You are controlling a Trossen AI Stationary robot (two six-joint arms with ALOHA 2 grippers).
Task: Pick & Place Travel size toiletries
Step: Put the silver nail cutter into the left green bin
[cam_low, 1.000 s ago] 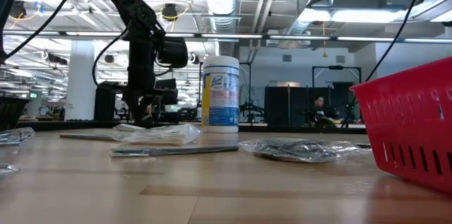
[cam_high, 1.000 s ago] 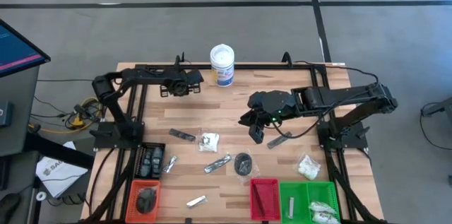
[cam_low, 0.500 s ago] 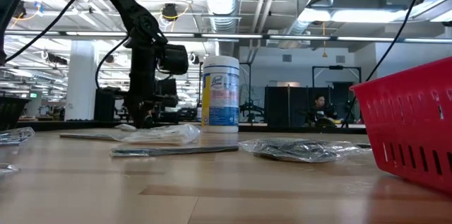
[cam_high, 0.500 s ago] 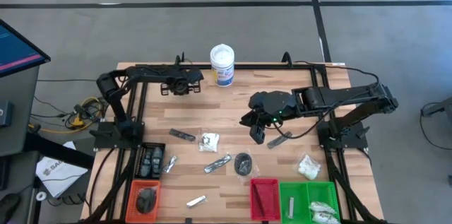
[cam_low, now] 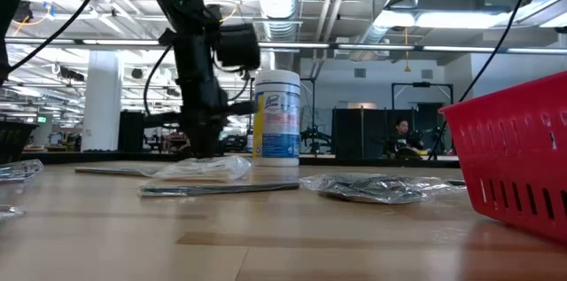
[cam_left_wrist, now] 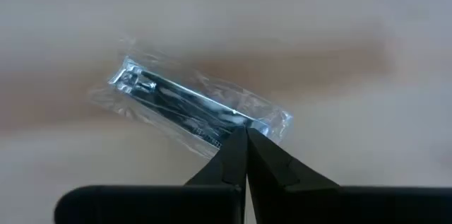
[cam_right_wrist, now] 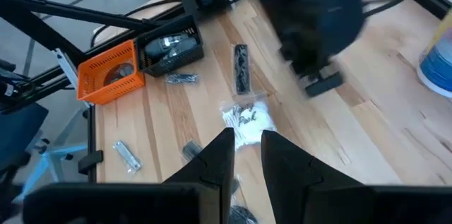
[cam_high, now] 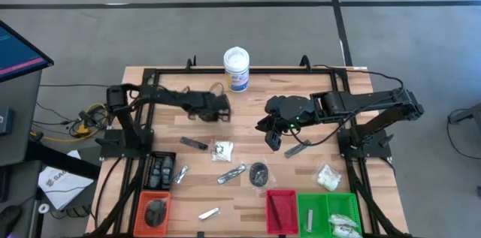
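Several toiletries lie loose on the desk [cam_high: 248, 103]. Left pincer [cam_high: 223, 107], pressed together, holds a clear-wrapped silvery packet [cam_left_wrist: 194, 107]: carrying step; it must spread to let go. Farther off, right pincer [cam_high: 274, 143] waits, slightly parted, empty.

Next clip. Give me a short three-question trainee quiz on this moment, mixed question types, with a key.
1. True or false: the left end effector is shut with nothing between its fingers.
2. In the high view, which colour is the tray farthest to the picture's left? A) red B) green C) orange
3. In the left wrist view, what shows at that end effector's tips?

Key
1. False.
2. C: the orange tray.
3. A clear packet with a slim silvery item inside.
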